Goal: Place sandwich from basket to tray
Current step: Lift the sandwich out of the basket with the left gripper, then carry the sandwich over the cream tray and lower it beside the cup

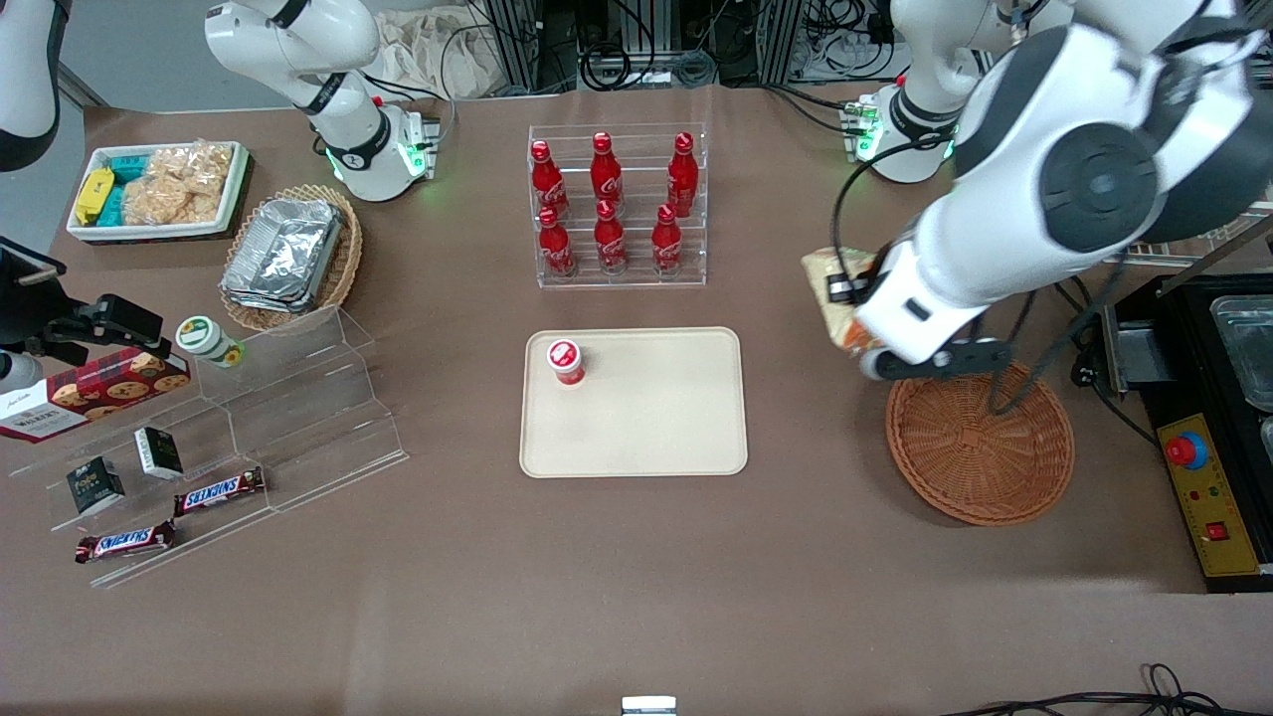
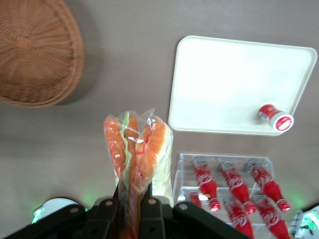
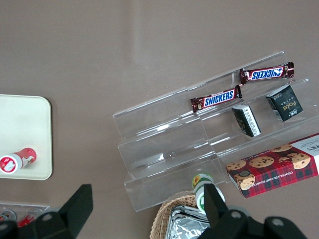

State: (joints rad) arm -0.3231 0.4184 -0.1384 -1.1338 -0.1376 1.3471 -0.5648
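Front view: gripper [image 1: 863, 320] raised off the table, well above the rim of the basket [image 1: 980, 445] on its side farther from the camera, mostly hidden under the white forearm. Sandwich [image 1: 833, 288] clamped in it, pale bread and a strip of orange poking out from the wrist toward the bottle rack [image 1: 619, 207]. Basket far below the gripper and nearer the camera, nothing lying in its visible weave. Tray [image 1: 634, 402] off toward the parked arm's end from the gripper, apart from the basket, brown table [image 1: 636, 557] between them. Small red-and-white cup [image 1: 566, 361] standing on the tray, in the corner farther from the gripper and farther from the camera. Six red bottles [image 1: 608, 171] upright in the clear rack, farther from the camera than the tray.

Left wrist view: black fingers [image 2: 149, 209] closed on the sandwich [image 2: 135, 149], pinching the wrapped wedge at its narrow end, orange and green filling edge facing the lens, clear wrap crumpled at the tip. Basket [image 2: 37, 52] below and to one side of the held wedge, not touching it. Tray [image 2: 239, 84] on the other side, cup [image 2: 275, 117] tipped in perspective near one corner. Bottle rack [image 2: 232, 191] close beside the fingers.

Toward the parked arm's end, well away from the gripper: clear stepped stand [image 1: 288, 398] with two Snickers bars [image 1: 219, 490], a cookie box [image 1: 94, 390], a paler wicker basket of foil containers [image 1: 288, 257].
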